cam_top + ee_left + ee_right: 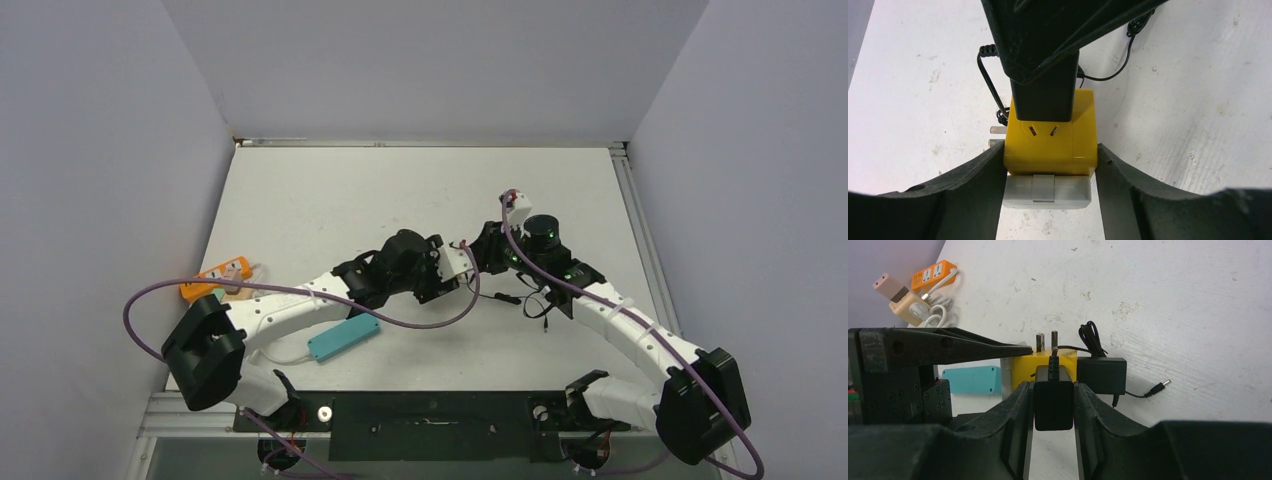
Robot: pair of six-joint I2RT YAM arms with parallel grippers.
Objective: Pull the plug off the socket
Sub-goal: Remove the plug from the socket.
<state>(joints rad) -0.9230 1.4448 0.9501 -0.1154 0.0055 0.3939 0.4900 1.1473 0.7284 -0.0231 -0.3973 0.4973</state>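
Observation:
The yellow socket block (1050, 142) with a grey part (1047, 191) under it sits between my left gripper's (1050, 157) fingers, which are shut on its sides. The black plug (1045, 97) stands against the socket's face, just above two slanted slots. In the right wrist view my right gripper (1053, 390) is shut on that black plug (1053, 400), with the yellow socket (1020, 367) right behind it. Two metal prongs (1045, 341) stick out of the socket's far side. In the top view both grippers, left (460, 262) and right (490, 252), meet at mid-table and hide the socket.
A second black adapter (1104, 375) with a thin cable and barrel jack (1160, 387) lies beside the socket. A teal block (343, 339) lies near the left arm. An orange power strip (215, 277) and a beige adapter with white cable (905, 305) sit at the table's left edge.

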